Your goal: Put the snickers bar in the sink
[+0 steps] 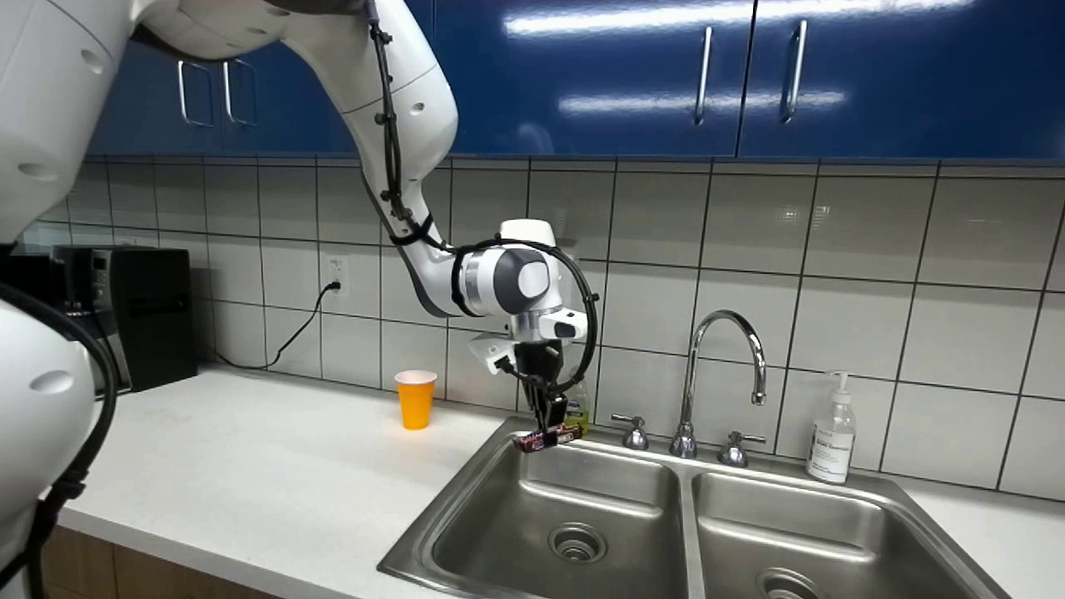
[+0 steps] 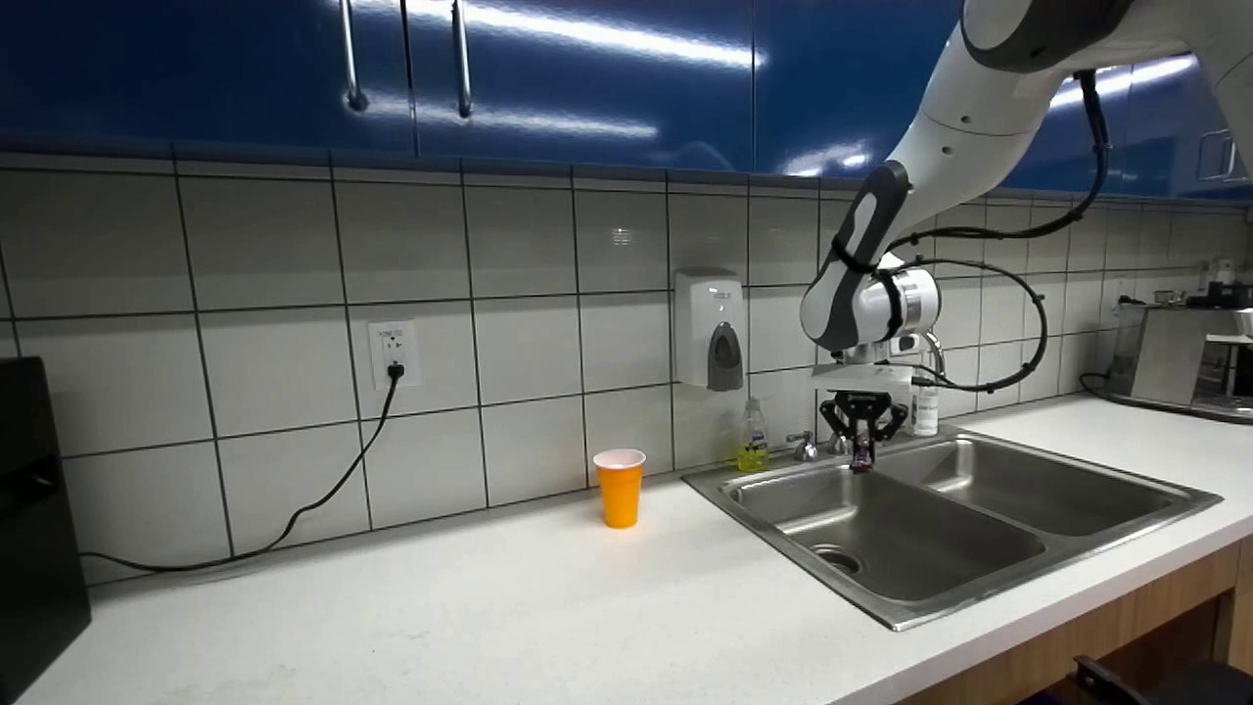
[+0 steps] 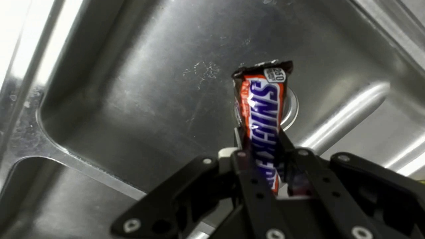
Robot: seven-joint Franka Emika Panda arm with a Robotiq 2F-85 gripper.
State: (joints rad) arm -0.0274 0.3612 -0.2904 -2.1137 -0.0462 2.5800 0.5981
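While the Snickers bar hangs in midair over the double-basin stainless sink, above the basin nearer the orange cup, the Robotiq gripper pinches it around the middle, an end poking out on either side. The cup stands upright on the white countertop beside the sink. Behind the basins I see the chrome faucet and a pump bottle.

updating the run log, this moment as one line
grip: black two-finger hand closed on slim brown-wrapped snickers bar | position: bar above grey stainless-steel double-basin sink | release: not yet
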